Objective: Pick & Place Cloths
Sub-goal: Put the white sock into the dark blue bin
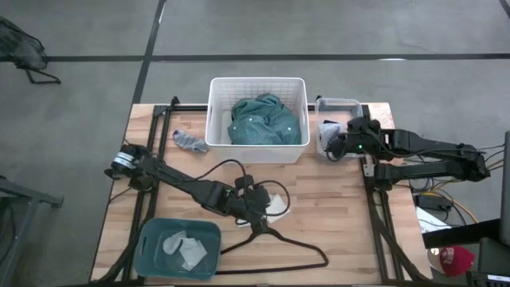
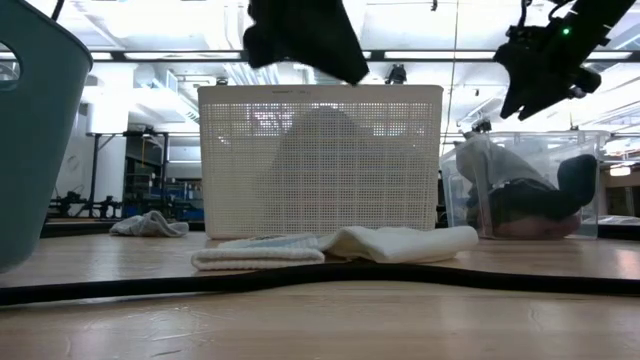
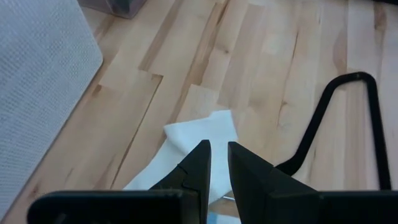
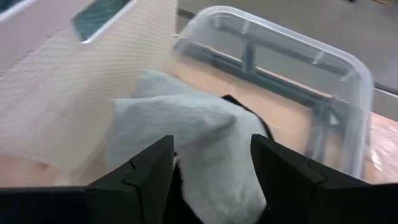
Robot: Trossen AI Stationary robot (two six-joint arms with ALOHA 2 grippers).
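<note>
A white folded cloth (image 1: 276, 206) (image 2: 340, 245) (image 3: 205, 134) lies flat on the table. My left gripper (image 1: 261, 211) (image 3: 219, 155) hangs over it with its fingers a narrow gap apart and nothing between them. My right gripper (image 1: 331, 146) (image 2: 520, 100) (image 4: 211, 158) is open above the clear bin (image 1: 339, 104) (image 4: 348, 68). A grey-white cloth (image 4: 186, 124) and a black piece (image 4: 249, 109) lie in that bin below its fingers. A teal shirt (image 1: 263, 119) fills the white basket (image 1: 215, 119) (image 2: 320, 150). A small grey piece (image 1: 190, 142) (image 2: 148, 224) lies left of the basket.
The teal tub (image 1: 151, 259) (image 2: 25, 130) stands at the table's near left with grey-white pieces (image 1: 183, 247) inside. A thin black hanger (image 1: 295, 247) (image 3: 323, 118) lies on the wood near the left gripper. Bare wood shows between the basket and the near edge on the right.
</note>
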